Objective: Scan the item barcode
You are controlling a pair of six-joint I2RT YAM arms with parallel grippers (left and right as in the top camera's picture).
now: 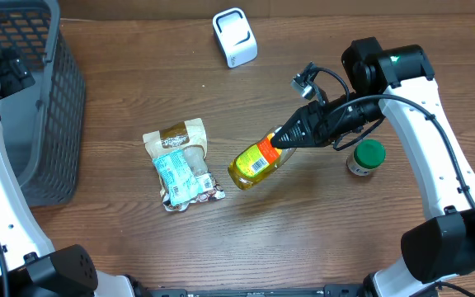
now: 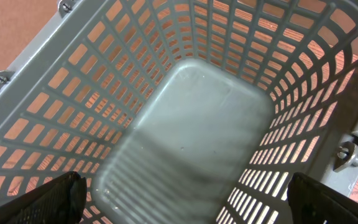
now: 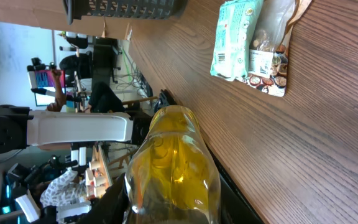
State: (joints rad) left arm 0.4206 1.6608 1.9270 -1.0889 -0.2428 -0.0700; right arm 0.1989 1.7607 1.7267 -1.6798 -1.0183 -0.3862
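The bottle (image 1: 254, 163) is clear plastic filled with yellow liquid. It has an orange and yellow label around its upper body, and on that label a white panel with a barcode faces up toward the overhead camera. It lies tilted near the middle of the worktop (image 1: 138, 247), its base pointing toward the snack packet (image 1: 181, 163) and its neck toward the right arm. It seems raised off the wood, though the overhead view does not settle whether the base touches. The right gripper (image 1: 291, 136) has its jaws clamped on the neck end. In the right wrist view the bottle (image 3: 173, 168) fills the lower middle, seen from behind the neck, with the packet (image 3: 247, 43) beyond it on the wood.

There is one bottle. Just beside its base lies one snack packet with a brown top and a clear window, with a separate teal packet on it. One green-capped jar (image 1: 367, 157) stands upright to the right, under the right arm. One white scanner (image 1: 234, 37) stands at the far edge, well apart from the bottle. One grey basket (image 1: 48, 107) sits at the left edge. The left gripper (image 2: 191, 205) hangs over the basket (image 2: 185, 124) with its jaws wide apart and nothing between them.
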